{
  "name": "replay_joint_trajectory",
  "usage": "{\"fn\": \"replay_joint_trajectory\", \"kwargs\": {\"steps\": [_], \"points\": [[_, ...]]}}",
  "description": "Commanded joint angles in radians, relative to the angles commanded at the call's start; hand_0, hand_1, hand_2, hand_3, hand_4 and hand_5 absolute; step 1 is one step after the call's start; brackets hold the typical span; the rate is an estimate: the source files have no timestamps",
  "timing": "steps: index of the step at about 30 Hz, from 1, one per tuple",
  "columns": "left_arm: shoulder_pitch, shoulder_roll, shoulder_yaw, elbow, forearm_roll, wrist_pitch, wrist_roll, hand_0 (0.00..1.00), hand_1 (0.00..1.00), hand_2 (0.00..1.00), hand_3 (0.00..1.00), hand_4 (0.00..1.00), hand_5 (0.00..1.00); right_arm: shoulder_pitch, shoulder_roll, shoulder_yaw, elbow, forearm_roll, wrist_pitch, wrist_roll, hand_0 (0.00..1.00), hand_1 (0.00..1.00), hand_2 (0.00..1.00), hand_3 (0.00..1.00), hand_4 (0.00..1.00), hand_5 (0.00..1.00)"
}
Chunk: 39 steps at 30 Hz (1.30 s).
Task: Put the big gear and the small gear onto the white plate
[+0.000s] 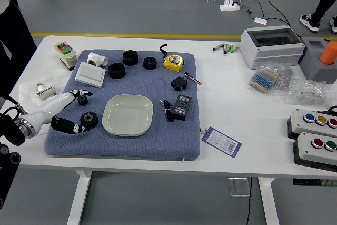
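You're at the first pick-up, with your left hand (53,106) spread open by the small gear (82,100) and big gear (89,119), both on the blue mat (121,148) beside the white plate (128,115), so secure one gear squarely before lifting.

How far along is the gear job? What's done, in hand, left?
Done: nothing placed; neither gear is on the white plate.
In hand: nothing gripped that I can see. The left hand is open at the small gear and big gear, both on the blue mat left of the plate. Contact unclear.
Left: both gears onto the plate.
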State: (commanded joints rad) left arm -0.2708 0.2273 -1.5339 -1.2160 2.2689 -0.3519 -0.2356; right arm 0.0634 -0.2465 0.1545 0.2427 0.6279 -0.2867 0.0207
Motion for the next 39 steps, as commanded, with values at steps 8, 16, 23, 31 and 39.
{"fn": "replay_joint_trajectory", "kwargs": {"steps": [8, 16, 23, 31, 39], "points": [[-0.013, 0.003, 0.033, 0.023, 0.000, 0.007, 0.009, 0.601, 0.731, 0.802, 0.857, 0.948, 0.100, -0.002, 0.001, -0.005, 0.000, 0.003, -0.001, 0.000, 0.660, 0.673, 0.740, 0.568, 0.789, 0.677], [-0.015, -0.002, 0.046, 0.058, 0.000, 0.021, 0.017, 0.550, 0.689, 0.766, 0.843, 0.933, 0.096, -0.007, 0.001, -0.012, 0.000, 0.004, -0.002, 0.000, 0.660, 0.673, 0.740, 0.568, 0.789, 0.677], [-0.018, -0.010, 0.051, 0.101, 0.000, 0.046, 0.014, 0.552, 0.685, 0.759, 0.831, 0.907, 0.088, -0.009, 0.001, -0.014, 0.000, 0.004, -0.002, 0.001, 0.660, 0.674, 0.740, 0.568, 0.790, 0.678], [-0.024, -0.018, 0.051, 0.117, 0.000, 0.057, 0.026, 0.483, 0.656, 0.717, 0.722, 0.764, 0.084, -0.008, 0.000, -0.006, 0.001, 0.002, -0.003, 0.001, 0.660, 0.673, 0.740, 0.569, 0.790, 0.678], [-0.034, -0.023, 0.052, 0.123, 0.000, 0.066, 0.039, 0.431, 0.564, 0.624, 0.633, 0.497, 0.049, -0.004, -0.001, 0.002, 0.001, -0.001, -0.003, 0.002, 0.660, 0.673, 0.740, 0.568, 0.790, 0.679]]}}
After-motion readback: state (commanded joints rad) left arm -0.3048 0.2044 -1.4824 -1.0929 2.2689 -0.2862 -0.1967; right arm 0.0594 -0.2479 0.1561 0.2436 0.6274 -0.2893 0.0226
